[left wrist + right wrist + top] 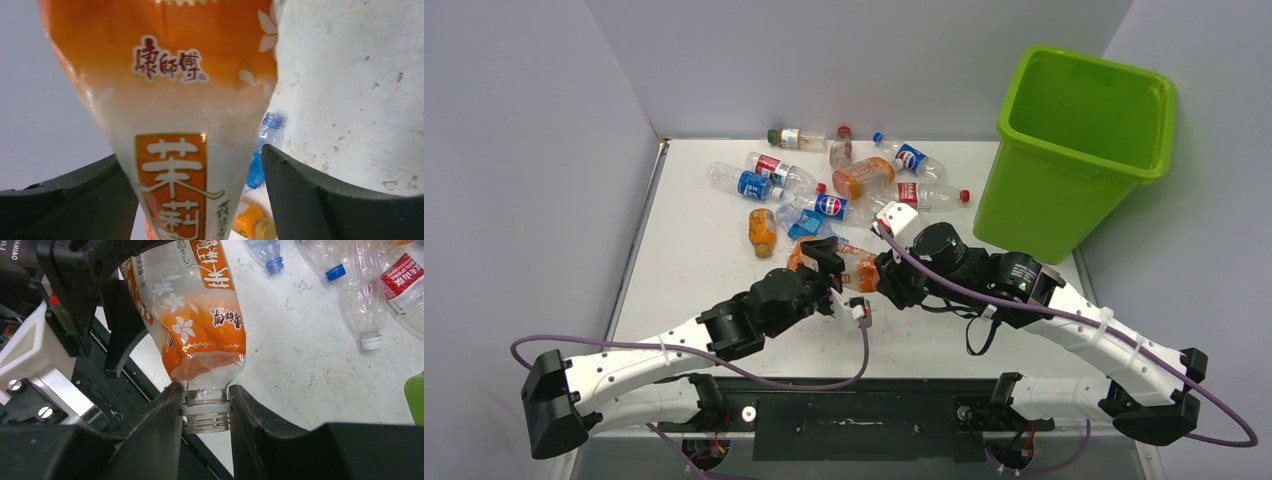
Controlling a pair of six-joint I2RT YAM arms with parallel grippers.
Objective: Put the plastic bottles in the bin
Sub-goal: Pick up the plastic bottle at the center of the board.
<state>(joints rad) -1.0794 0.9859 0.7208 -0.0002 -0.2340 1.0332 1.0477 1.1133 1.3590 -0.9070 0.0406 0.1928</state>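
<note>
My left hand [827,256] stands wide around the orange-labelled bottle [200,325] over the middle of the table [692,275]. My right hand [206,407] pinches its neck. Other bottles [824,185] lie beyond, and the bin [1024,205] stands at the far right.

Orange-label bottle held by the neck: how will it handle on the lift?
Probably light: the orange-label bottle looks empty, no liquid visible. Its thin wall looks creased near the shoulder, so it would likely squash under a body grip. The right gripper pinches the stiff neck ring, likely secure, though the body may pivot.
</note>
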